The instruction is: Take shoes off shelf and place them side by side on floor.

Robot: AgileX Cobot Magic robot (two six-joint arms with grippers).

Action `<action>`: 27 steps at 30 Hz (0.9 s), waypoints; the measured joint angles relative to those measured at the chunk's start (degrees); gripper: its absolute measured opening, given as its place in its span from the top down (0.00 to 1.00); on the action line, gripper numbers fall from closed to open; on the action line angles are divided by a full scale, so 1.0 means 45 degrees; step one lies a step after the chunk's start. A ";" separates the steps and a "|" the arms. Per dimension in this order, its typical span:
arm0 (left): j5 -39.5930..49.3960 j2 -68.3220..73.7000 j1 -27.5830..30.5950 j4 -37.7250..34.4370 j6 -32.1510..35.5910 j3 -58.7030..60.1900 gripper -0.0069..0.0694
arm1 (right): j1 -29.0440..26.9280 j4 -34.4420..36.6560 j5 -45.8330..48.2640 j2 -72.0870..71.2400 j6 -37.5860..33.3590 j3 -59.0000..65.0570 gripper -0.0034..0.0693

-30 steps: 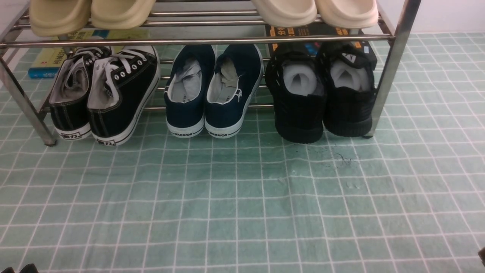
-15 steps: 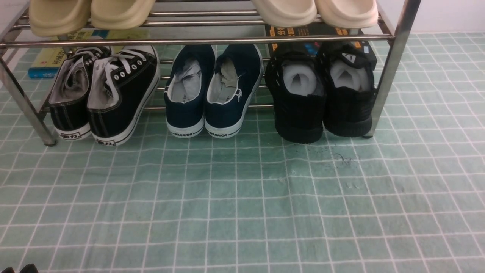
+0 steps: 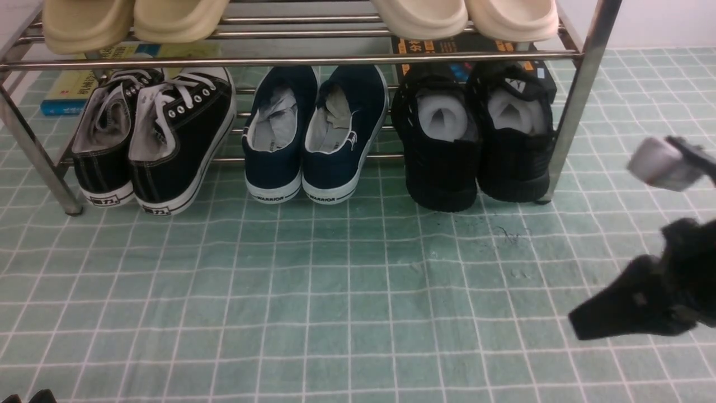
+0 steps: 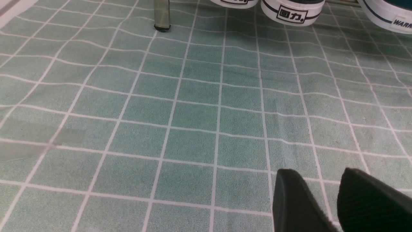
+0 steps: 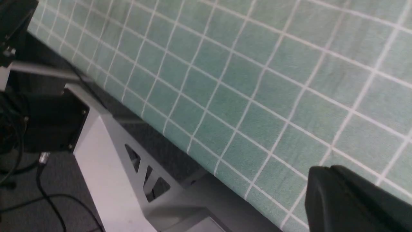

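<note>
- The all-black shoes (image 3: pixel 443 159) sit as a pair on the lower tier of the shelf (image 3: pixel 291 60), in the upper right of the front view. Their heels face the camera and they are stuffed with white paper.
- The right-hand one of the pair stands just beside the shelf's slanted right leg; the two touch each other along their sides.
- The right claw (image 3: pixel 582 326) shows as a blurred black shape at the right edge of the front view, over the floor (image 3: pixel 335 280) and well apart from the shoes. Its fingers are pressed together with nothing between them.
- In the right wrist view the same claw (image 5: pixel 325 183) is one dark mass above the green grid.
- The left claw (image 4: pixel 320 175) hangs low over bare floor with its two fingers standing apart and nothing between them. Only its dark tips show at the bottom left corner of the front view.
- Navy slip-ons (image 3: pixel 313 140) fill the middle of the lower tier and black canvas sneakers (image 3: pixel 156 140) with white soles fill its left end.
- Beige slippers (image 3: pixel 134 19) rest on the upper tier.
</note>
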 joint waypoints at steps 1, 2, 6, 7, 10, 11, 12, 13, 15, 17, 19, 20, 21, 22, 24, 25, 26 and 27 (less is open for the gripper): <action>0.0000 0.0000 0.0000 0.0000 0.0000 0.0000 0.59 | 0.0091 -0.0042 0.0000 0.0000 0.0013 0.0000 0.95; 0.0000 0.0000 0.0000 0.0000 0.0000 0.0000 0.59 | 0.0678 -0.0452 -0.0013 0.0659 0.0286 -0.0696 0.95; 0.0000 0.0000 0.0000 0.0000 0.0000 0.0000 0.59 | 0.1929 -0.2087 -0.0493 0.2013 0.2006 -0.2705 0.94; 0.0000 0.0000 0.0000 0.0000 0.0000 0.0000 0.59 | 0.2328 -0.2593 -0.0841 0.2352 0.2923 -0.3285 0.93; 0.0000 0.0000 0.0000 0.0000 0.0000 0.0000 0.59 | 0.2994 -0.3870 -0.1420 0.3155 0.4356 -0.4545 0.90; 0.0000 0.0000 0.0000 0.0000 0.0000 0.0000 0.59 | 0.3085 -0.3972 -0.1482 0.3213 0.4529 -0.4635 0.89; 0.0000 0.0000 0.0000 0.0000 0.0000 0.0000 0.59 | 0.3416 -0.4885 -0.1611 0.3810 0.5173 -0.5463 0.85; 0.0000 0.0000 0.0000 0.0000 0.0000 0.0000 0.59 | 0.3583 -0.5295 -0.1627 0.4088 0.5537 -0.5854 0.82; 0.0000 0.0000 0.0000 0.0000 0.0000 0.0000 0.59 | 0.3803 -0.6235 -0.1627 0.4810 0.6203 -0.6862 0.74; 0.0000 0.0000 0.0000 0.0000 0.0000 0.0000 0.59 | 0.3890 -0.6883 -0.1627 0.5390 0.6488 -0.7689 0.68; 0.0000 0.0000 0.0000 0.0000 0.0000 0.0000 0.59 | 0.3902 -0.7390 -0.1627 0.5901 0.6698 -0.8410 0.61; 0.0000 0.0000 0.0000 0.0000 0.0000 0.0000 0.59 | 0.3902 -0.7869 -0.1644 0.6480 0.6800 -0.9084 0.56; 0.0000 0.0000 0.0000 0.0003 0.0000 0.0000 0.59 | 0.3902 -0.8191 -0.1701 0.6831 0.6828 -0.9534 0.52; 0.0000 0.0000 0.0000 0.0003 0.0000 0.0000 0.59 | 0.3902 -0.8625 -0.1865 0.7232 0.6855 -1.0078 0.49; 0.0000 0.0000 0.0000 0.0014 0.0000 0.0000 0.59 | 0.3902 -0.9061 -0.2234 0.7735 0.6855 -1.0611 0.45; 0.0000 0.0000 0.0000 0.0014 0.0000 0.0000 0.59 | 0.3902 -0.9318 -0.2542 0.8085 0.6855 -1.0887 0.44; 0.0000 0.0000 0.0000 0.0014 0.0000 0.0000 0.59 | 0.3902 -0.9506 -0.2713 0.8252 0.6855 -1.1071 0.43; 0.0000 0.0000 0.0000 0.0014 0.0000 0.0000 0.59 | 0.3902 -0.9780 -0.3103 0.8616 0.6855 -1.1328 0.42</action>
